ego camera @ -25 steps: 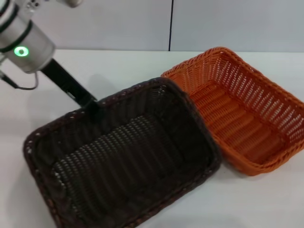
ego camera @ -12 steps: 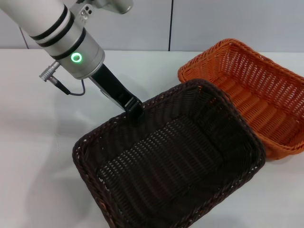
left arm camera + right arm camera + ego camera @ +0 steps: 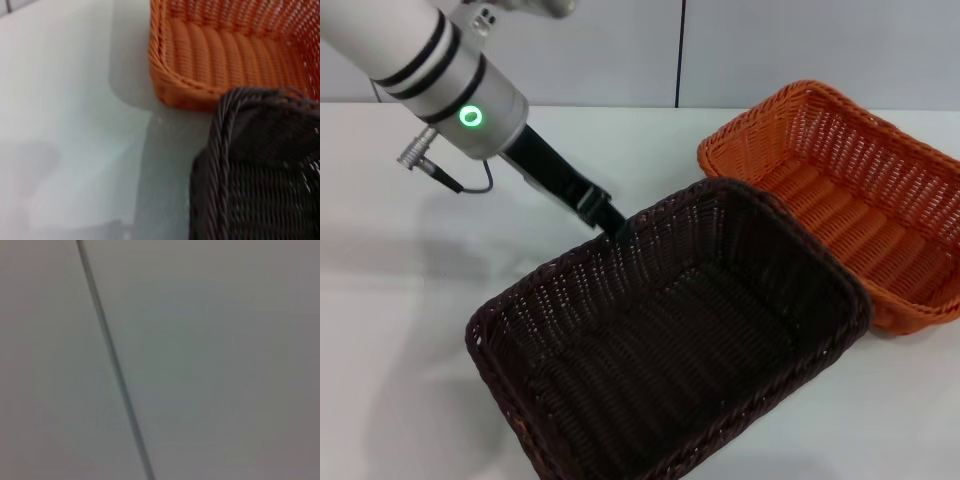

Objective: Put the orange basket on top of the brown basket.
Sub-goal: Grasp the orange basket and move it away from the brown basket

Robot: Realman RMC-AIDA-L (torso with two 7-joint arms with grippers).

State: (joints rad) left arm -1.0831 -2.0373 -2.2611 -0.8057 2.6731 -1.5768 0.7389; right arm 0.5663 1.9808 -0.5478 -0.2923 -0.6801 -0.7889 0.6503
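The brown basket (image 3: 670, 340) sits at the middle front of the white table, its far long rim let down. My left gripper (image 3: 611, 226) is opening at that far rim, its arm reaching in from the upper left. The orange basket (image 3: 850, 200) lies at the right rear, its near side against the brown basket's right corner. The left wrist view shows the brown basket's corner (image 3: 260, 190) in front of the orange basket (image 3: 225, 50). My right gripper is out of view.
Bare white table (image 3: 410, 300) lies to the left of the baskets and in front of them. A grey wall with a dark vertical seam (image 3: 679, 50) stands behind the table. The right wrist view shows only that wall.
My left arm dragged the brown basket to the right, and the orange basket shifted right and back. Over the last half second the gripper and held rim moved slightly down.
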